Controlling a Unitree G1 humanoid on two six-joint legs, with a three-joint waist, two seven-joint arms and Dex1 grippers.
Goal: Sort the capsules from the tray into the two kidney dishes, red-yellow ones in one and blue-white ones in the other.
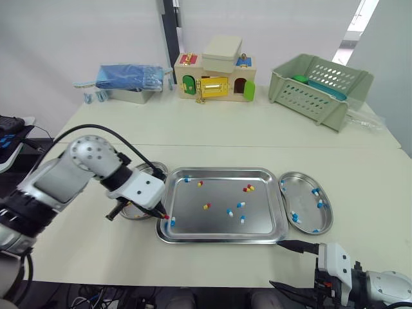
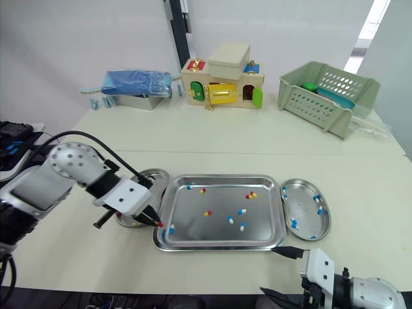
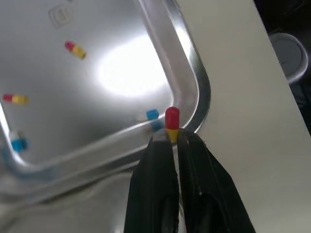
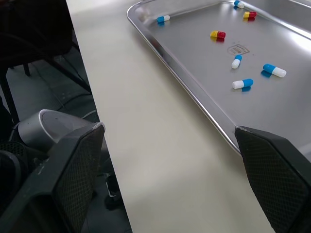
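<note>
Left wrist view: left claw [image 3: 172, 138] nipped tight on red-yellow capsule [image 3: 172, 119], long axis in line w/ fingers, red end pointing out, over 7 o'clock corner of tray [image 1: 222, 193]. Right claw [image 4: 172, 179] gapes wide, empty, at worktop [image 4: 160, 145] edge, 5 o'clock of tray. Stamp [image 4: 239, 49] on tray floor unreadable.

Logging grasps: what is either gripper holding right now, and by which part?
Left gripper pinches a red-yellow capsule by its yellow end; right gripper is open, empty.
</note>
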